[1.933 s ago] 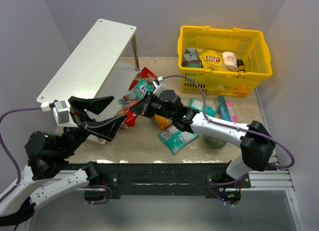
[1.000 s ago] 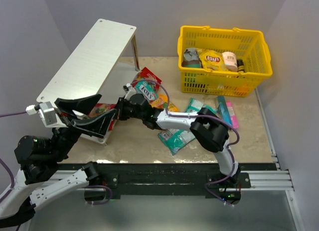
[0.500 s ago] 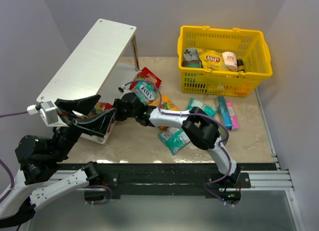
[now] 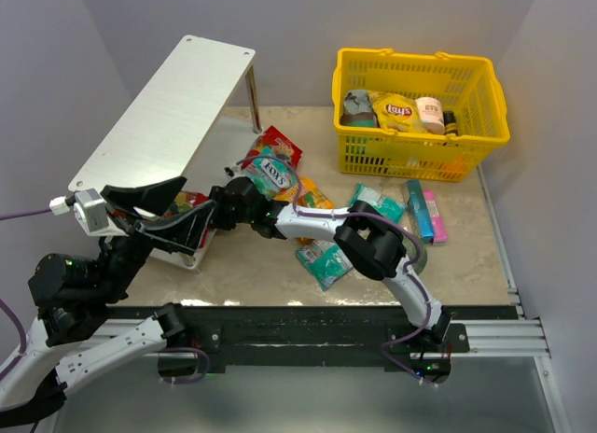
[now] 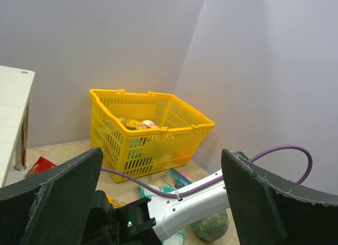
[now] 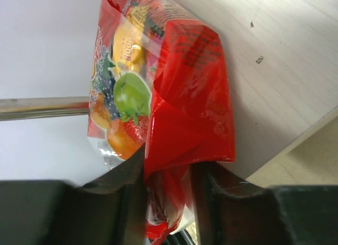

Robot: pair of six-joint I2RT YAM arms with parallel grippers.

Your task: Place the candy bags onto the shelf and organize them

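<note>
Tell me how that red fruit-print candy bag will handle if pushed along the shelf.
Probably floppy: the red glossy fruit-print plastic candy bag is creased and folded between the right tool's fingers. Likely light and slippery, given its thin shiny film.

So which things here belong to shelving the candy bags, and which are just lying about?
Job: shelf; red fruit candy bag between the right fingers; loose candy bags.
Lying about: yellow basket; Lay's chip bag; green ball.
</note>
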